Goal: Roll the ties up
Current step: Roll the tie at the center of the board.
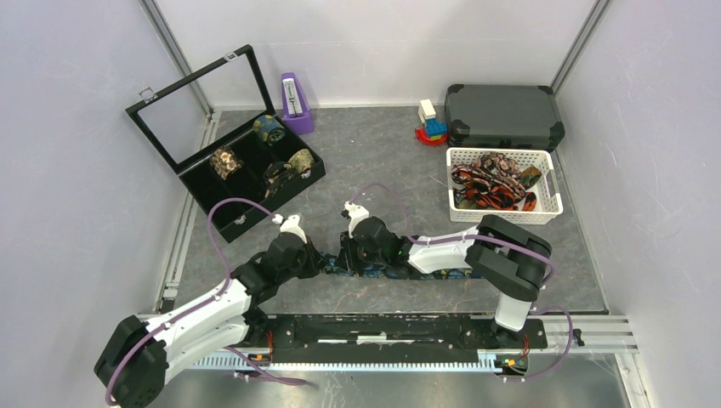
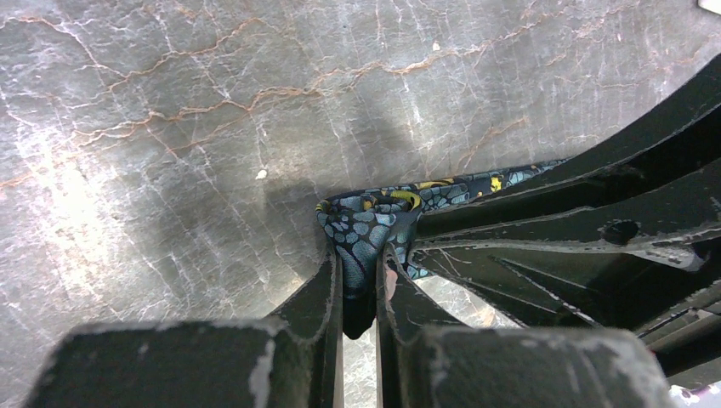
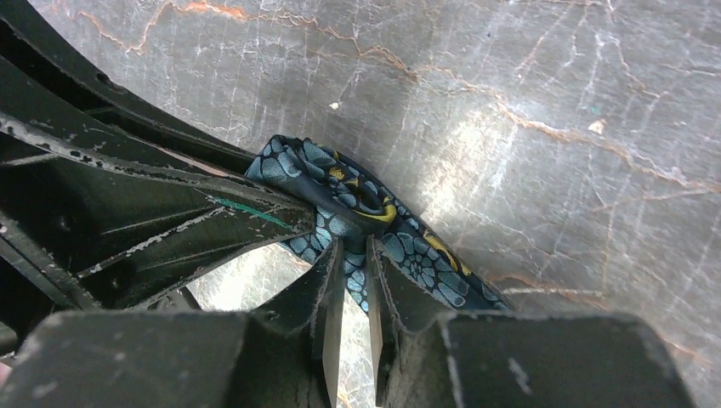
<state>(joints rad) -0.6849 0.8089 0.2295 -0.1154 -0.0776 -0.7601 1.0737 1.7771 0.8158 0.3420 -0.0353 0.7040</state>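
Ties from the top: heap loose in basket at 2 o'clock, few coils in box at 10. Left wrist: left gripper pinching navy tie, table centre. Right wrist: right gripper clamped on it too. Roll barely begun, plenty left.

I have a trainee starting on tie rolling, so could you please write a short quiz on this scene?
1. True or false: the left gripper is shut on the navy tie.
2. The loose ties lie in: A) the white basket; B) a purple tray; C) a cardboard carton.
3. Is the display box lid open or closed?
Key: 1 true; 2 A; 3 open.
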